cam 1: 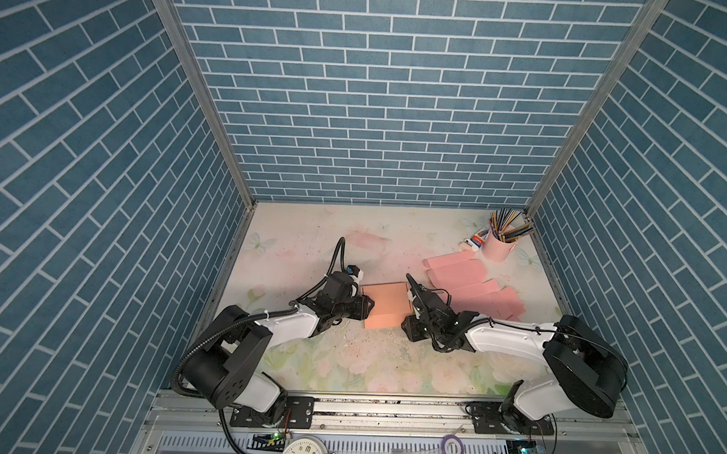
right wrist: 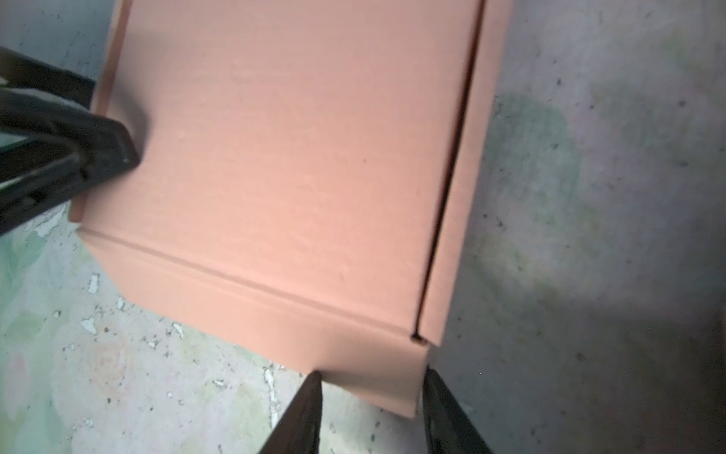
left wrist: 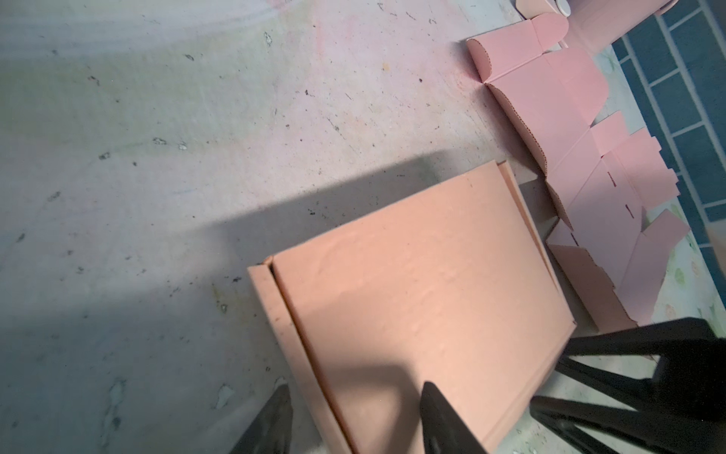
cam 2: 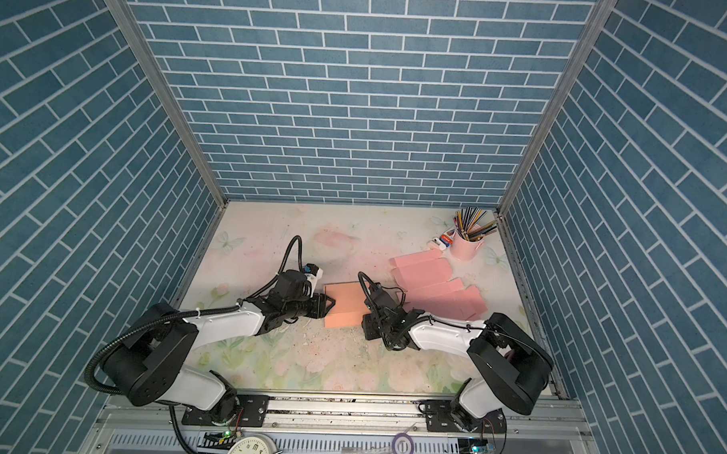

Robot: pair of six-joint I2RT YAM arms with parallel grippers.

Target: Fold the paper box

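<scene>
Jaws of left gripper [left wrist: 356,389] and right gripper [right wrist: 372,373] straddle paper box [cam 1: 386,305] edges, apart; scuffed floral tabletop [cam 1: 311,243], blue-brick walls [cam 1: 379,91].

Matt cardboard paper box [left wrist: 424,283] on a scuffed (flaking) printed table [left wrist: 157,157].

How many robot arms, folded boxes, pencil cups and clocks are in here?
Robot arms: 2 (left arm, right arm)
Folded box: 1
Pencil cup: 1
Clock: 1
Total: 5
</scene>
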